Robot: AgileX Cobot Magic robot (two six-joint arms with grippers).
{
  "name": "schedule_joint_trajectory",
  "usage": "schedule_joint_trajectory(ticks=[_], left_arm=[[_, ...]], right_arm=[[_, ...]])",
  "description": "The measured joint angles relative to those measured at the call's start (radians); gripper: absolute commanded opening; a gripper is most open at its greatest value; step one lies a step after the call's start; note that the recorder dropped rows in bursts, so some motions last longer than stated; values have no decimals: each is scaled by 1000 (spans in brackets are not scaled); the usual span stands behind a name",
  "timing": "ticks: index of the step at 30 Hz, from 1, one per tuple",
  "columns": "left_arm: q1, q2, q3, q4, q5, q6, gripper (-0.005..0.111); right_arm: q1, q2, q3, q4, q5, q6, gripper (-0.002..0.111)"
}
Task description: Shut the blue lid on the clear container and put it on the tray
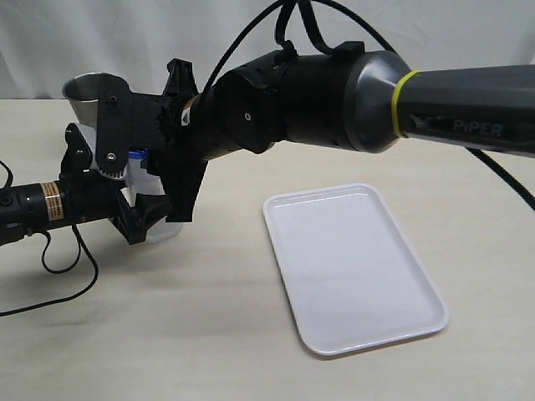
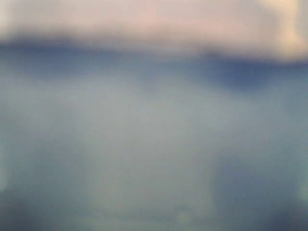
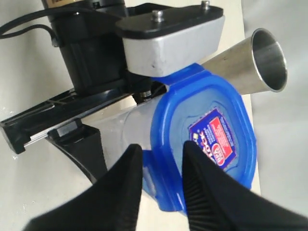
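The blue lid (image 3: 211, 120), with its red-and-white label up, sits on the mouth of the clear container (image 3: 132, 120). My right gripper (image 3: 161, 156) comes down on the lid's edge. One finger is over the top and one outside a tab, with the lid's rim filling the gap between them. My left gripper (image 1: 134, 205) is shut on the container's body, a pad (image 3: 168, 45) on each side, holding it upright on the table. In the exterior view only a sliver of the lid (image 1: 139, 155) shows behind my right gripper (image 1: 142, 159). The left wrist view is all blur.
An opaque steel cup (image 1: 88, 90) stands just behind the container, close to both grippers. The white tray (image 1: 351, 267) lies flat to the right with nothing on it. A black cable (image 1: 58, 267) loops on the table below the left arm.
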Motion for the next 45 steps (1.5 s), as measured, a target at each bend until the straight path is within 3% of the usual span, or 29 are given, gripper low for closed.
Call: schedule_joint_trajectory(ticks=[13, 30, 32, 39, 45], left_arm=[[-2, 0, -2, -6, 0, 17, 0], [-2, 0, 0, 2, 6, 24, 0], [-2, 0, 0, 2, 6, 28, 0], [-2, 0, 0, 37, -13, 77, 0], [-8, 0, 0, 70, -38, 126, 0]], right_arm=[[-2, -14, 5, -25, 13, 48, 19], [-81, -12, 12, -44, 88, 147, 19], [-81, -14, 12, -44, 93, 153, 22], [-81, -46, 28, -33, 160, 172, 51], [-81, -82, 32, 11, 208, 182, 52]])
